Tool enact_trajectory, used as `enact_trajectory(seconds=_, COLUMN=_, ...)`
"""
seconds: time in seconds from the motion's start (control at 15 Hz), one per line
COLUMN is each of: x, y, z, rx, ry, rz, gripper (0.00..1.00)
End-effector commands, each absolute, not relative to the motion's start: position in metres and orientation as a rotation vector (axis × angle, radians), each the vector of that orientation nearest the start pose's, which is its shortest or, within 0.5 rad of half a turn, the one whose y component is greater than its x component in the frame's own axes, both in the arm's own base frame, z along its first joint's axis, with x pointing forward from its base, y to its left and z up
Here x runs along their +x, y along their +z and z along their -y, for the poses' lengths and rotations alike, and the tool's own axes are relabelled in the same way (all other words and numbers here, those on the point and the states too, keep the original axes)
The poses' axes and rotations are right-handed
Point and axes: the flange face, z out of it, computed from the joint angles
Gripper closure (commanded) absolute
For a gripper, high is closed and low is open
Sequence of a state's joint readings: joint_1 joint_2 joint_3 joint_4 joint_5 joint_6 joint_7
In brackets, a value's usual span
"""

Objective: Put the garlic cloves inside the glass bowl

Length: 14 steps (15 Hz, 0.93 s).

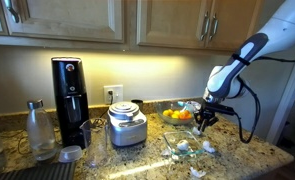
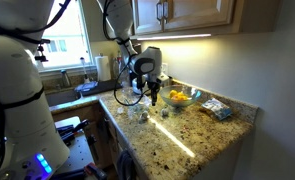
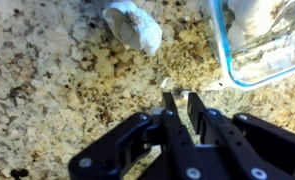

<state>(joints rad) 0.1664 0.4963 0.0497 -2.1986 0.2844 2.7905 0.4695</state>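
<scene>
The gripper [image 3: 183,100] points straight down just above the speckled granite surface [image 3: 57,90], its two fingers drawn nearly together with nothing between them. In an exterior view the white arm [image 1: 249,50] comes in from 2 o'clock, bends at the elbow and drops through a black wrist to the gripper. In the wrist view one of the garlic cloves [image 3: 134,25] lies on the bare surface at 11 o'clock from the fingertips, apart from them. The glass bowl [image 3: 257,62] stands at 1 o'clock, its rim near the gripper but not touching it, and something whitish shows inside it at the frame's top edge. In an exterior view a bowl of orange fruit [image 1: 177,115] sits beside the gripper at 9 o'clock, with a steel appliance [image 1: 127,126] and a tall black machine [image 1: 69,95] further along. A packet [image 2: 217,108] lies on the surface, its print too small to read.
</scene>
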Motion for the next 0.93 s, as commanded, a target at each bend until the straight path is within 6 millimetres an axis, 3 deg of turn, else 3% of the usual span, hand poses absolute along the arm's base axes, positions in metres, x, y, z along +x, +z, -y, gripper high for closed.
enact_trajectory(seconds=0.0, x=0.53, y=0.18, z=-0.103, rx=-2.933, ry=0.024, rz=-0.524, gripper=0.48)
enact_trajectory(seconds=0.47, x=0.506, y=0.164, z=-0.111, rx=-3.087, ry=0.164, rz=-0.004, gripper=0.03)
enact_trajectory(seconds=0.87, x=0.498, y=0.137, z=-0.123, rx=-3.157, ry=0.152, rz=0.207, gripper=0.0)
